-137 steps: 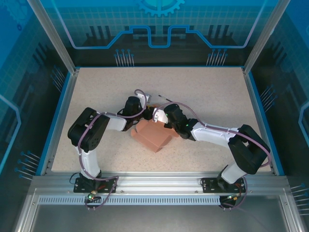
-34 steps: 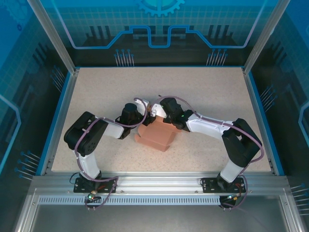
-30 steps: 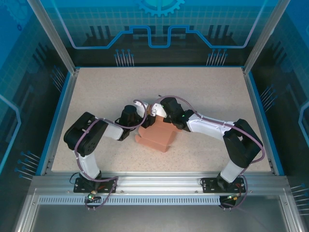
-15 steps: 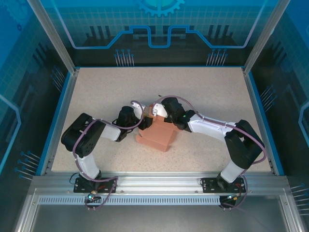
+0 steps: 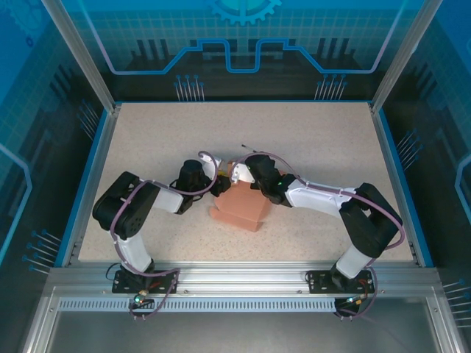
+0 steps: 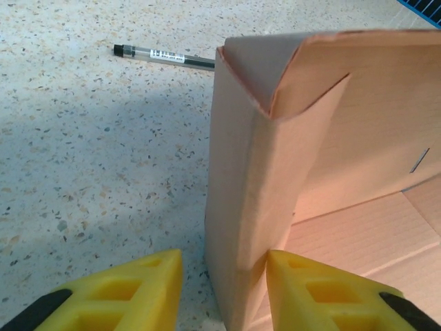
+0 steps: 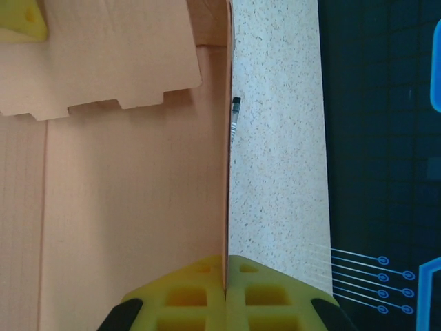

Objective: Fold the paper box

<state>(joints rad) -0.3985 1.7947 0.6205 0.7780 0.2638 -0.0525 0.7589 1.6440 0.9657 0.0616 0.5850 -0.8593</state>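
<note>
Paper box stands half-folded; right gripper pinches its side wall, left gripper straddles its corner, jaws parted.

This is a robotics lab cell. A speckled table with a blue rim stands inside aluminium posts and blue panels printed with circuit patterns. Robot arms are bolted to an aluminium rail at the table's near edge.
</note>
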